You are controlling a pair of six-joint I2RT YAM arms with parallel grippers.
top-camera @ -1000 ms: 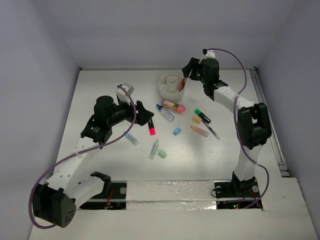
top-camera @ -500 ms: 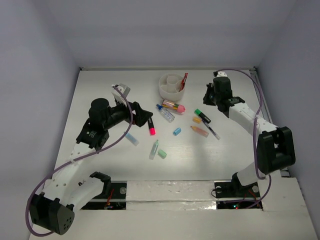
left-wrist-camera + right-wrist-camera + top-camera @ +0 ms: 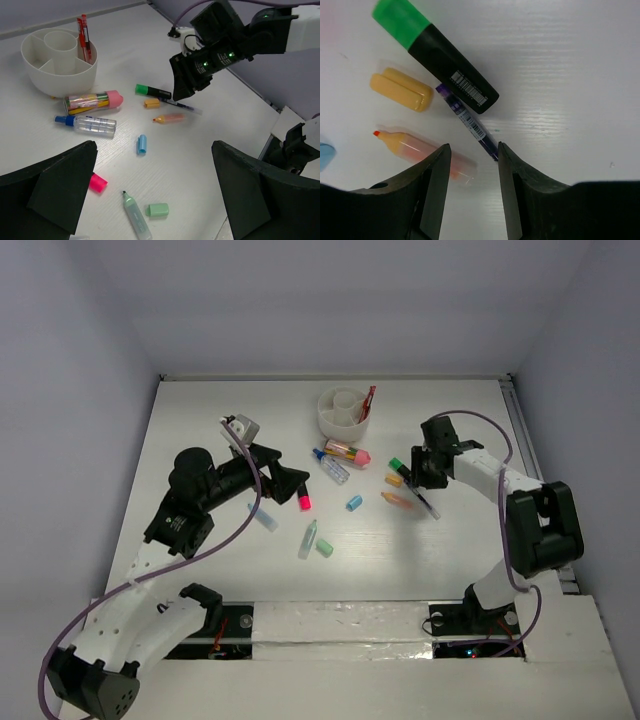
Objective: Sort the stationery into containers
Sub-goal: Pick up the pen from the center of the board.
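Your right end effector (image 3: pixel 473 148) hangs low over the tabletop (image 3: pixel 570 75). Its jaws are narrowly apart, straddling one end of the purple pen (image 3: pixel 462 116) and gripping nothing. That pen lies against the green-capped black highlighter (image 3: pixel 451 67), with an orange marker (image 3: pixel 422 148) just beside it. Your left end effector (image 3: pixel 287 477) is spread wide and holds nothing, near the pink-tipped marker (image 3: pixel 303 499). The white divided cup (image 3: pixel 330 420) stands at the far side, with a red pen (image 3: pixel 368 402) in it.
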